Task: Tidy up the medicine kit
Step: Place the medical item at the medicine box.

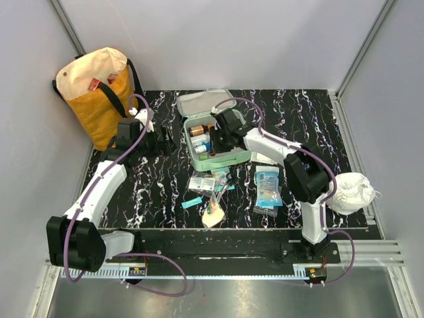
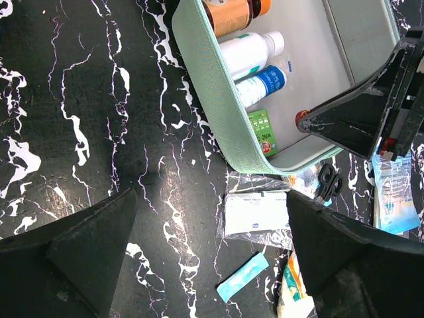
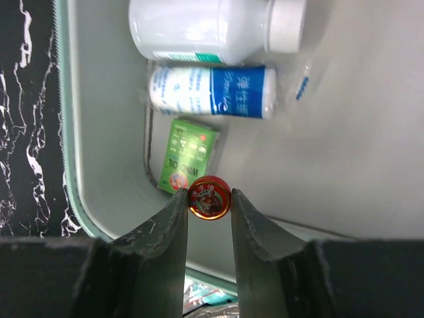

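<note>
The medicine kit (image 1: pixel 228 161) lies open mid-table, mint-green with a pale lining (image 3: pixel 344 146). Along its left side lie an amber bottle (image 2: pixel 232 13), a white bottle (image 3: pixel 212 30), a blue-and-white bottle (image 3: pixel 212 91) and a small green box (image 3: pixel 187 158). My right gripper (image 3: pixel 209 200) hangs inside the case, opening around a small round red balm tin (image 3: pixel 209 197) just beside the green box. My left gripper (image 2: pixel 212 195) stands open over the bare table to the left of the kit's wall (image 2: pixel 205 93), with nothing between its fingers.
Loose items lie in front of the kit: a white sachet in clear wrap (image 2: pixel 257 213), a blue strip (image 2: pixel 242 277), black scissors (image 2: pixel 326 180) and a blue packet (image 1: pixel 267 185). A yellow-and-cream tote bag (image 1: pixel 99 93) stands back left. A white bundle (image 1: pixel 352 192) sits at the right edge.
</note>
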Controlling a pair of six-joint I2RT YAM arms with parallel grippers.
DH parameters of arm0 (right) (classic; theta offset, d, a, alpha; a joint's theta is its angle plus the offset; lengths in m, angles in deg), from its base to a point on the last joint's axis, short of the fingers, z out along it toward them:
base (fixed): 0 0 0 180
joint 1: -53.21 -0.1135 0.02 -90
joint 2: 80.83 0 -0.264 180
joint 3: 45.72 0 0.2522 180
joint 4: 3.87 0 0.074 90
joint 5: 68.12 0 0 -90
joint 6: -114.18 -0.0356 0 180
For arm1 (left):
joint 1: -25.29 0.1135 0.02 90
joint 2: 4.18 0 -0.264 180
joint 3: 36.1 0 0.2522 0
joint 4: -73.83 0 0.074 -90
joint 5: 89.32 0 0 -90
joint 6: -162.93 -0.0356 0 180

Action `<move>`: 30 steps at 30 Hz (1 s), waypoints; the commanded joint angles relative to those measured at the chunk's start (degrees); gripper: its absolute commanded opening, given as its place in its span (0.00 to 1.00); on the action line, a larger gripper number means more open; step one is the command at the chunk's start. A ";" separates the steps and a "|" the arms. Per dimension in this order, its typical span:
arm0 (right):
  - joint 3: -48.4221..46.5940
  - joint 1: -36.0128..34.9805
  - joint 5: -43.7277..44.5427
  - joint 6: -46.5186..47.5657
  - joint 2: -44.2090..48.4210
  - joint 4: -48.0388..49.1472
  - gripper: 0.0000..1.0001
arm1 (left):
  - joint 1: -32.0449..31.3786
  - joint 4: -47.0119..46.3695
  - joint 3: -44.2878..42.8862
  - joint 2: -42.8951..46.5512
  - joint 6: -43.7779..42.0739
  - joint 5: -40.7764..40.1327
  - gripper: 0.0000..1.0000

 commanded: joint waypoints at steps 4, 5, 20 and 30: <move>-7.81 -0.96 -1.06 2.19 -4.09 -2.47 0.35 | 0.10 -3.26 0.39 1.40 1.13 0.20 0.99; -8.51 -1.13 -0.19 2.54 -4.44 -3.61 0.35 | 0.01 -3.26 0.47 1.40 1.13 0.11 0.99; -9.75 -1.13 -2.72 5.62 -4.62 -4.68 0.39 | 0.10 -3.61 0.56 1.32 1.39 0.64 0.99; -13.97 -0.87 -0.36 9.13 1.69 -5.91 0.60 | 0.10 -3.26 0.65 2.02 1.13 0.12 0.99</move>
